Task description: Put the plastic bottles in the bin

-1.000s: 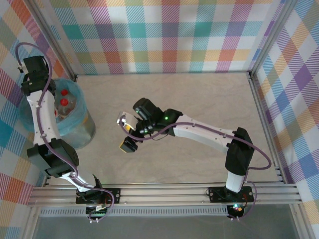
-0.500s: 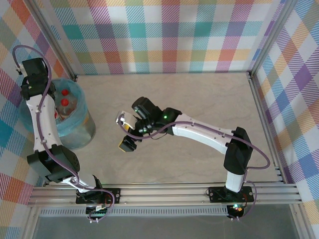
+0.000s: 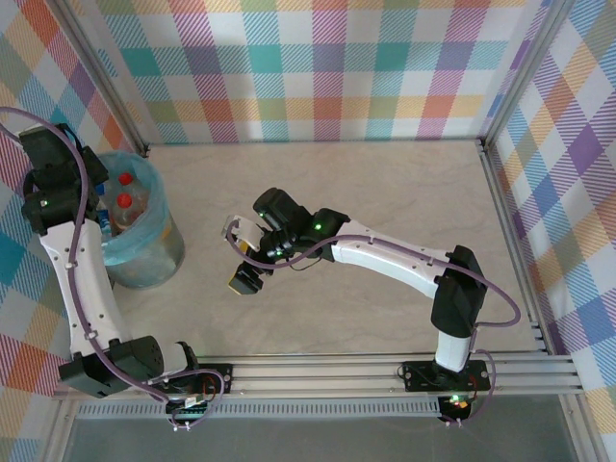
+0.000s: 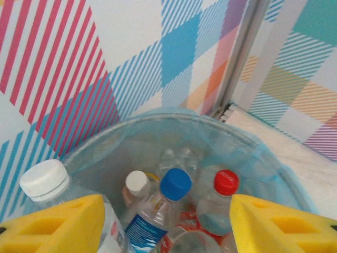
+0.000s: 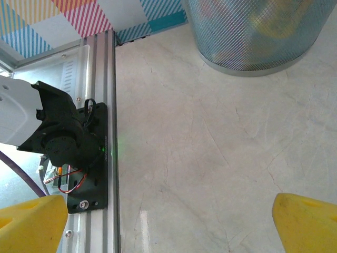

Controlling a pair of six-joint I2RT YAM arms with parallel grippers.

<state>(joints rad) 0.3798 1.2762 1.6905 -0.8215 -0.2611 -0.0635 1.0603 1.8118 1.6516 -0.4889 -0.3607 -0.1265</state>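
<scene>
The bottles (image 4: 175, 185) stand crowded inside the bin (image 4: 174, 117), caps up. Above the bin, the left gripper (image 4: 167, 203) has its jaws apart, clamping nothing. Right of the bin, over bare table (image 5: 210, 132), the right gripper (image 5: 171, 203) gapes wide and empty. Such bottles look light, thin-walled and slick. A hard squeeze would likely dent them, so a grip across the labelled body, below the neck, seems best.

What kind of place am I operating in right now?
Probably a robot test cell, not a home: plaid-printed walls on an aluminium frame, two arms bolted to a rail, and a marble-look table with one lined bin.
</scene>
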